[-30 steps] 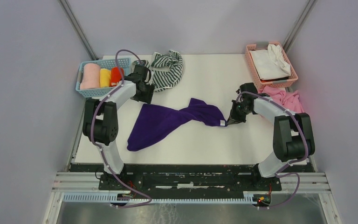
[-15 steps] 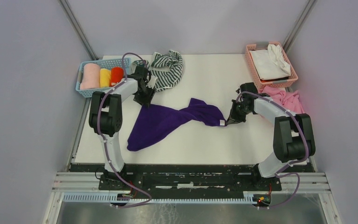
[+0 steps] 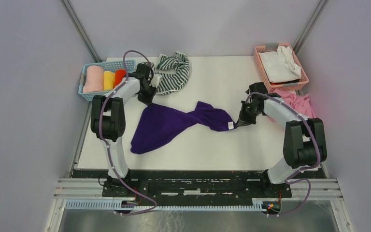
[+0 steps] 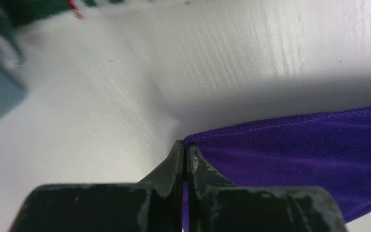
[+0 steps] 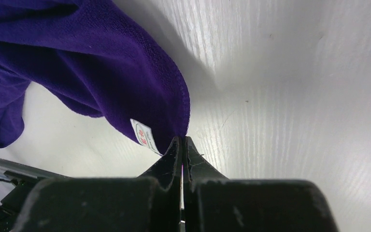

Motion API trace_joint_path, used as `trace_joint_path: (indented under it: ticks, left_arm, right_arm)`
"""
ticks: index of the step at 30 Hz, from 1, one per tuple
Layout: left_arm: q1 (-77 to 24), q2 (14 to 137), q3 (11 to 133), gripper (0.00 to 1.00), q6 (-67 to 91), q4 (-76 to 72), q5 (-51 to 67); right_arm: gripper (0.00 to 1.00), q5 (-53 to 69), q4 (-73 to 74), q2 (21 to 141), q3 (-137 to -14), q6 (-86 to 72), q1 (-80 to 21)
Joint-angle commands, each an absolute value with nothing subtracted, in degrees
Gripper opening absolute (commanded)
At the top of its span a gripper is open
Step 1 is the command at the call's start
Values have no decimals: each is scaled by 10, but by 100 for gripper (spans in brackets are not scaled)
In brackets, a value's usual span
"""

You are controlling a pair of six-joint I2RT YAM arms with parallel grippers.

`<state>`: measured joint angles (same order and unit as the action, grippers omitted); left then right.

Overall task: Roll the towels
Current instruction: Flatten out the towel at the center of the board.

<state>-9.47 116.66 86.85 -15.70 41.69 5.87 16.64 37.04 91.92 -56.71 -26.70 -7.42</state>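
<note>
The white desk (image 3: 207, 145) carries everything. The purple cloth (image 3: 166, 126) lies across its middle, pulled out between the two arms and twisted at its waist: the wider half fans down toward the near-left, and the narrower half bunches toward the right. The striped towel (image 3: 175, 70), green and white, sits crumpled at the far edge of the desk, just beside the left arm's wrist and apart from the purple cloth. A blue basket (image 3: 91, 95) stands at the far-left corner with rolled cloths (image 3: 104, 79) in pink, yellow and red side by side inside it. A pink basket (image 3: 261, 65) stands at the far-right corner holding a white cloth (image 3: 278, 65), and a loose pink cloth (image 3: 297, 102) is heaped just in front of it at the desk's right edge.

The left tool (image 3: 146, 100) is clamped on the far-left corner of the purple cloth, and its wrist view shows the stitched hem pinched between the closed tips, low over the desk. The right tool (image 3: 238, 124) is clamped on the cloth's right-hand corner, tips pressed together on the hem. A small white label (image 5: 144, 134) with red print sits on the cloth just beside those tips
</note>
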Motion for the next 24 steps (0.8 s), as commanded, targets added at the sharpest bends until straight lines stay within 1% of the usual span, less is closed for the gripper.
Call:
trace_joint_path:
  ticks: [1,5,8,10,15,18,21,24]
  left_arm:
    - [-90,1056,943,3,-158,410,22]
    - [-90,980,970,3,-149,401,0]
    - [-90,909,944,3,-151,353,-31]
    - [-89,873,935,3,-159,320,-47]
    - [-89,838,937,3,-156,271,-97]
    - [-88,805,906,3,-143,233,-107]
    - [-88,758,827,3,-121,194,-101]
    - [-89,693,714,3,-74,163,-97]
  right_arm:
    - [0,95,425,902,-658,-268,-74]
    - [0,38,464,898,-732,-284,-66]
    - [0,-1,474,897,-794,-299,-60]
    - [0,-8,477,906,-858,-306,-54]
    - [0,-19,478,937,-996,-314,-45]
    - [0,-20,478,939,-1048,-316,-37]
    - [0,-13,461,912,-1029,-315,-37]
    - [0,10,418,857,-931,-321,-36]
